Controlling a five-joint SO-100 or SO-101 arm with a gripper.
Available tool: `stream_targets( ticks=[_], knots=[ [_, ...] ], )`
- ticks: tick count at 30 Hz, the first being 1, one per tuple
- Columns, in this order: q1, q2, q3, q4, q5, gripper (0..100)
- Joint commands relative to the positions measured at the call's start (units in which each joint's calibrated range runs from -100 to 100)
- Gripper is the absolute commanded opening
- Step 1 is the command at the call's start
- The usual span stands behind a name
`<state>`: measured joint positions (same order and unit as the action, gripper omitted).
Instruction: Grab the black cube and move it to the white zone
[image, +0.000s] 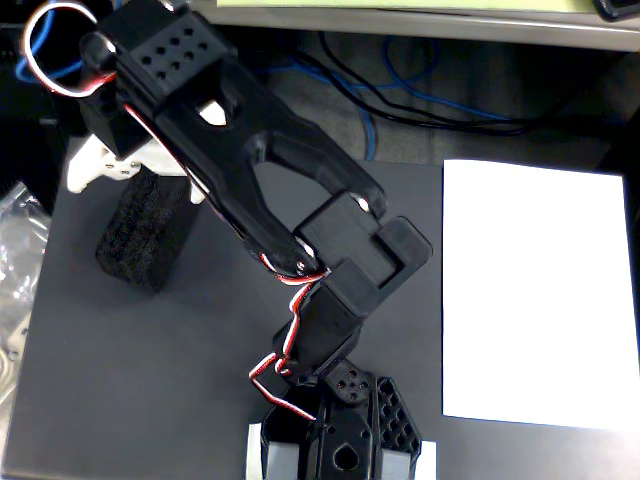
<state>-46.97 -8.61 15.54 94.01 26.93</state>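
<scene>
Dark grey mat (150, 380); cables (420, 90) behind; plastic bag (18, 260).

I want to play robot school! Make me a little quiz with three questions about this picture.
1. True or false: the black cube is lying on the white zone.
2. Pick one. In the fixed view, the white zone is on which side of the dark mat? A) left B) right C) under the robot base
3. Fill in the blank: the claw is reaching right by the top end of the black ____.

Key
1. False. The cube sits on the dark mat, far from the white zone.
2. B
3. cube. The arm hides the claw's tips, so you cannot tell if it is gripping.
</scene>
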Motion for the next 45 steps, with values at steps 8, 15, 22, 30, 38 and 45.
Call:
stream_targets(
  ticks=[8, 15, 22, 30, 38, 45],
  knots=[
    [0.10, 17.81, -1.76, -5.24, 0.25, 41],
    [0.10, 19.74, -2.21, -5.42, 0.10, 41],
    [0.39, 19.74, -2.21, -5.42, -0.06, 15],
    [0.10, 19.16, -2.21, -5.42, -0.64, 1],
    [-14.62, 18.82, -17.81, 0.67, -12.06, 1],
    [-7.26, 17.39, -32.04, 5.48, -17.66, 1]
  ],
)
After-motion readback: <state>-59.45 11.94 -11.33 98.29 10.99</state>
